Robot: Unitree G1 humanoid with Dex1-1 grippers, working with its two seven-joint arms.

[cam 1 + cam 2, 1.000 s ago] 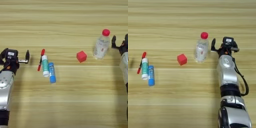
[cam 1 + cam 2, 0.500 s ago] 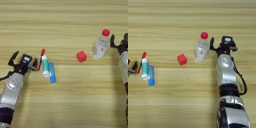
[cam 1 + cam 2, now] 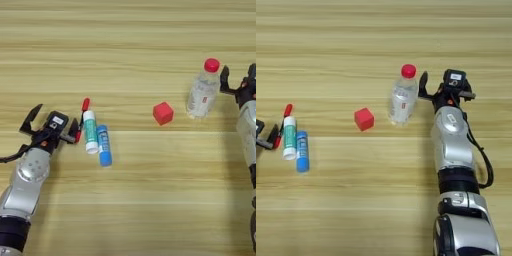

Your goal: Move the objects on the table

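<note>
A clear plastic bottle with a red cap stands upright at the right of the table. A small red cube sits just left of it. At the left lie a white tube with a green label, a blue glue stick and a thin red pen, side by side. My left gripper is open just left of the pen, and its right finger reaches the pen's lower end. Open too, my right gripper is right of the bottle, with one finger close to the bottle's shoulder.
Both silver forearms come in from the near edge, the left one at the far left and the right one at the right. Bare wood lies between the tubes and the cube.
My left gripper has moved right and turned, so its finger now reaches the red pen. The right gripper has barely shifted beside the bottle. No object has moved.
</note>
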